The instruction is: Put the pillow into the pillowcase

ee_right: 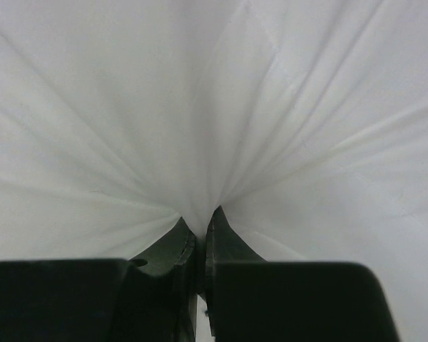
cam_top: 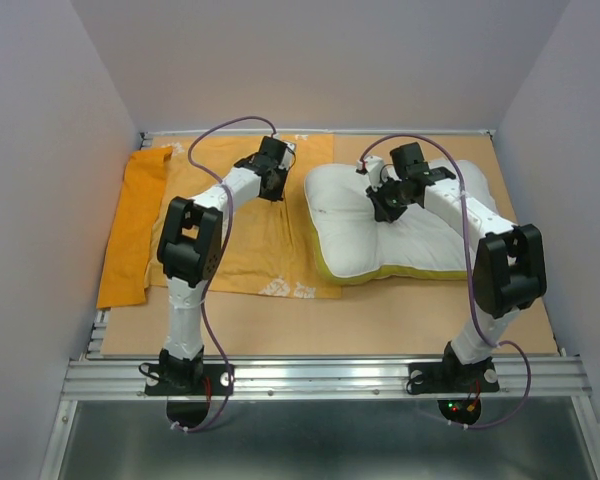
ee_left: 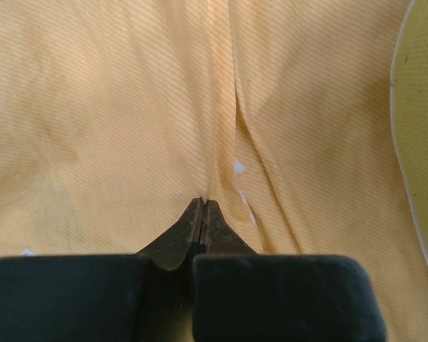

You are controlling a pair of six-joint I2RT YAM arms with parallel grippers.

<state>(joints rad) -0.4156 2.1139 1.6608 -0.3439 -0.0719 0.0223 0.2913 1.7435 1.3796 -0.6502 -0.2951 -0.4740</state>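
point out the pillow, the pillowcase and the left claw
pillow [cam_top: 345, 235], top view, bare white left half
pillowcase [cam_top: 265, 250], top view, flat orange middle
left claw [ee_left: 202, 208], left wrist view, between its shut tips

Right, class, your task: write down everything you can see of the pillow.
The pillow is plump, rectangular and white, soft cloth by its look, with a yellow-green border showing along its near edge. It lies flat on the right half of the table, its left edge against the pillowcase. The right gripper is shut on a pinch of its top fabric, and creases fan out from the grip.
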